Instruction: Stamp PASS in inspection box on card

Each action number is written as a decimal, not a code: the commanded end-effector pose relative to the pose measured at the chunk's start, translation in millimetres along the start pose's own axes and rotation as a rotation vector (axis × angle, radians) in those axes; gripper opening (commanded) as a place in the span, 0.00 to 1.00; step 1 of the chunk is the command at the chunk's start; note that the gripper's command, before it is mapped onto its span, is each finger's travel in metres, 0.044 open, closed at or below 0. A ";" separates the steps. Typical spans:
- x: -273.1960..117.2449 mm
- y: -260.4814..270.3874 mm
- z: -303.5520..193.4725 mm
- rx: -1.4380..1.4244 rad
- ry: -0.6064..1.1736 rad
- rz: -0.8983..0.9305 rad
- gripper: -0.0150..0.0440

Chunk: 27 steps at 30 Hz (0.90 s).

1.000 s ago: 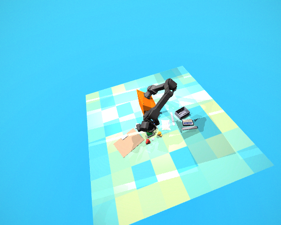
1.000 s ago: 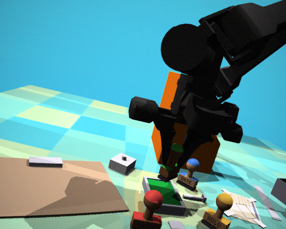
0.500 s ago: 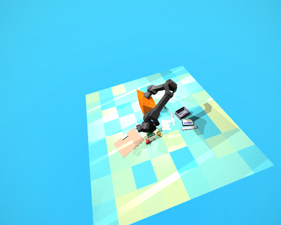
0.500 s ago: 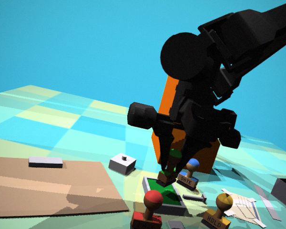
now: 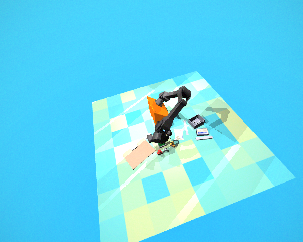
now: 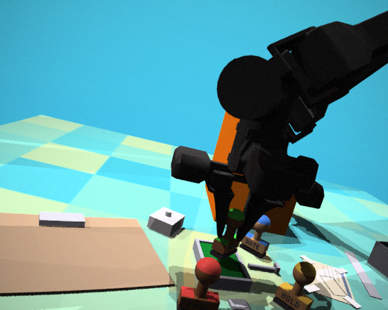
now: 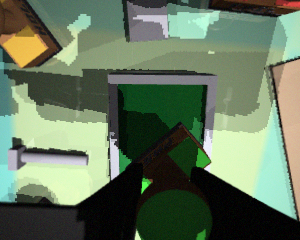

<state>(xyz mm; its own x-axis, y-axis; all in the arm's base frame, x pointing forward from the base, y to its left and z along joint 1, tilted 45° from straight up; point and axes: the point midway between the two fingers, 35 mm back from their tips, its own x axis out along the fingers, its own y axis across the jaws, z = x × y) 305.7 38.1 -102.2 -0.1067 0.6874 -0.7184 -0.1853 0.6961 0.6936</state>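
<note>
My gripper [image 6: 229, 237] [image 7: 166, 174] is shut on the green-topped wooden stamp [image 6: 236, 214] [image 7: 174, 215], below its ball handle. The stamp is roughly upright, turned at an angle to the pad's sides. Its dark base is over the back part of the green ink pad [image 6: 234, 284] [image 7: 160, 78], inside the grey rim as seen. Whether it touches the ink I cannot tell. The stamp's lettering is not readable. The cream card [image 5: 179, 133] [image 6: 331, 278] lies right of the pad, with white pieces at its corners. Its box is too small to make out.
A red stamp [image 6: 207, 268], a yellow HOLD stamp [image 6: 289, 296] and a blue DATE stamp [image 6: 254, 245] stand around the pad. A grey T-shaped piece [image 6: 262, 267] [image 7: 55, 158] lies beside it. A brown board [image 5: 138, 155] [image 6: 70, 256], a knobbed block [image 6: 165, 218] and a grey bin [image 5: 196, 121] are farther out.
</note>
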 end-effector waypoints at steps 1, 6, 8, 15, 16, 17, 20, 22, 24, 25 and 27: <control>3.7 -0.1 -1.2 0.010 0.002 0.005 0.25; 7.0 0.1 -1.5 0.010 0.002 0.005 0.25; 8.1 0.2 -1.6 0.010 0.002 0.006 0.25; 8.8 0.3 -1.6 0.007 0.002 0.005 0.25; 9.2 0.3 -1.6 0.004 0.002 0.005 0.25; 9.6 0.3 -1.6 0.001 0.002 0.005 0.25; 10.0 0.3 -1.6 0.000 0.002 0.004 0.25; 10.6 0.3 -1.6 0.000 0.002 0.004 0.25; 10.8 0.3 -1.7 0.000 0.002 0.005 0.25; 11.0 0.3 -1.7 0.000 0.002 0.005 0.25; 11.6 0.3 -1.7 0.000 0.002 0.005 0.25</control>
<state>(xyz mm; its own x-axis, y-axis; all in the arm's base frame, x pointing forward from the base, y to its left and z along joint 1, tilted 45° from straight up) 303.3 45.0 -109.5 -0.1091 0.6878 -0.7176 -0.1913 0.6939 0.6942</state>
